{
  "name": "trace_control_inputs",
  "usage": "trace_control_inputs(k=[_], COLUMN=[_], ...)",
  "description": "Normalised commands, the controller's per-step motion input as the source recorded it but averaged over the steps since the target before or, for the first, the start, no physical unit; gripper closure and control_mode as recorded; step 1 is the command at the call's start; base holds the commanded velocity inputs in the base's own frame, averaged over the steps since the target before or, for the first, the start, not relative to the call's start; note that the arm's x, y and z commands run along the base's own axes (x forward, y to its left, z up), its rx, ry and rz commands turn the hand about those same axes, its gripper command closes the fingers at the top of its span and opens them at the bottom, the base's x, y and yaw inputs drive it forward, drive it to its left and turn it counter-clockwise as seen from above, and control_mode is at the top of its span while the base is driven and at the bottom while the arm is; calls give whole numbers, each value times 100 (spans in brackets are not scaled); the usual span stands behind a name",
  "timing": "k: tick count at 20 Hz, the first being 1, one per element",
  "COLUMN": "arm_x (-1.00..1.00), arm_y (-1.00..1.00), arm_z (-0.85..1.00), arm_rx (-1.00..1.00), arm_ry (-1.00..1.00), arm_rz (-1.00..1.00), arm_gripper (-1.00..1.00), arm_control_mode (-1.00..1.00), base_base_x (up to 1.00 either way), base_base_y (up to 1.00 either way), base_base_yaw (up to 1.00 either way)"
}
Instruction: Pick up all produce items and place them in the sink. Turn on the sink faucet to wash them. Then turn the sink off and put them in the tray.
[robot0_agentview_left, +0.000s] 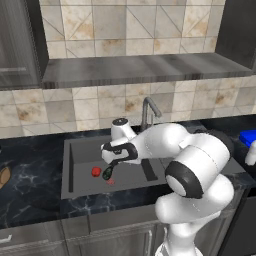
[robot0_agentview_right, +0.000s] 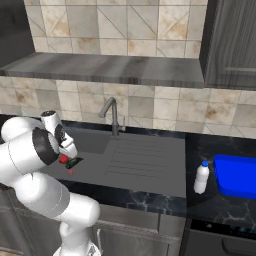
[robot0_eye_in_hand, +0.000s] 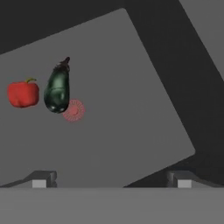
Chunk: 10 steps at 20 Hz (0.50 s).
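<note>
Down in the sink (robot0_eye_in_hand: 144, 109), the eggplant (robot0_eye_in_hand: 57, 89) lies beside the red pepper (robot0_eye_in_hand: 22, 93); above them the hand (robot0_eye_in_hand: 111, 178) hangs wide open, empty.

A rendered home kitchen. A dark marble-look counter (robot0_agentview_left: 30, 195) runs across the lower frame with a grey sink (robot0_agentview_right: 145, 172) and ribbed drainboard set into it, a bent faucet (robot0_agentview_right: 111, 114) behind. Beige tiled backsplash (robot0_agentview_left: 75, 107) fills the middle, a grey shelf (robot0_agentview_left: 135, 70) and dark wall cabinets (robot0_agentview_right: 232, 45) sit above, and cabinet doors (robot0_agentview_left: 105, 237) run below the counter.
</note>
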Motion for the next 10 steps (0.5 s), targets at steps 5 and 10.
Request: trace_control_inputs(k=[5,10], arm_x=[30,27], arm_y=[9,8], arm_z=[-34,-32], arm_rx=[0,0], arm_ry=[2,0], arm_rz=[-7,-7], arm_gripper=[-100,-100], arm_control_mode=[-100,-100], base_base_x=[0,0], base_base_y=[0,0], base_base_yaw=[0,0])
